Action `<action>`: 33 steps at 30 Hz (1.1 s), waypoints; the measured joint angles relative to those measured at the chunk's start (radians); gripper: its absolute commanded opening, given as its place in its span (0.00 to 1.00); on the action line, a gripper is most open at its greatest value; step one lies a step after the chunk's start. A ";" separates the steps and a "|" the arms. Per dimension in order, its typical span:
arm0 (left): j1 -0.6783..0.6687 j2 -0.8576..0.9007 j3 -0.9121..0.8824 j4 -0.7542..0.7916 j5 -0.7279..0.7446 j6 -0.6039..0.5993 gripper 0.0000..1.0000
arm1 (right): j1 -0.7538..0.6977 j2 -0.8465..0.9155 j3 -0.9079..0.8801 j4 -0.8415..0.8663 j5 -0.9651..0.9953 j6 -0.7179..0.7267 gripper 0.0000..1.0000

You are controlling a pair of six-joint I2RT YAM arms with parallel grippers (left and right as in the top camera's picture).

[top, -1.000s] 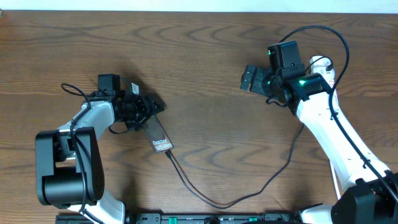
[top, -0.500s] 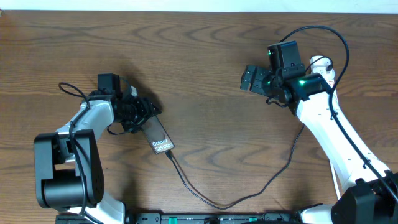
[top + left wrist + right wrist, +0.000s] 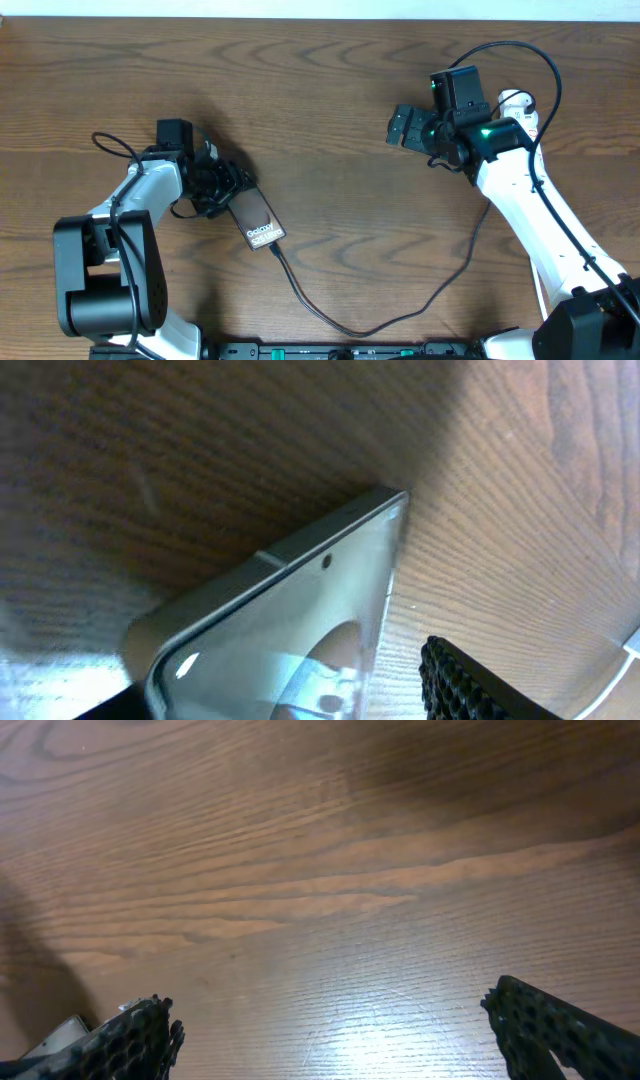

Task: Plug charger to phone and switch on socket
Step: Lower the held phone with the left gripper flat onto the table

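Your left gripper (image 3: pixel 236 186) is part open at the phone (image 3: pixel 258 221) with the charger (image 3: pixel 355 329) at its lower end; your right gripper (image 3: pixel 398 128) hangs wide open.

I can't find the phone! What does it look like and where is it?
Look at the left half of the brown wooden table, right beside the left gripper. The phone lies there, a small flat dark rectangle. It is the only thing with white "Galaxy" letters on it, and a thin black cable meets its lower end.
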 measured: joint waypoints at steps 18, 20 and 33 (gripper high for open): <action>0.000 -0.002 0.001 -0.014 -0.008 0.000 0.66 | 0.000 0.000 0.000 0.000 0.000 0.000 0.99; 0.000 -0.002 0.001 -0.014 -0.008 0.000 0.66 | 0.000 0.000 0.000 0.000 0.000 0.000 0.99; -0.003 -0.011 0.014 -0.011 -0.015 0.002 0.83 | 0.000 0.000 0.000 -0.001 0.000 0.000 0.99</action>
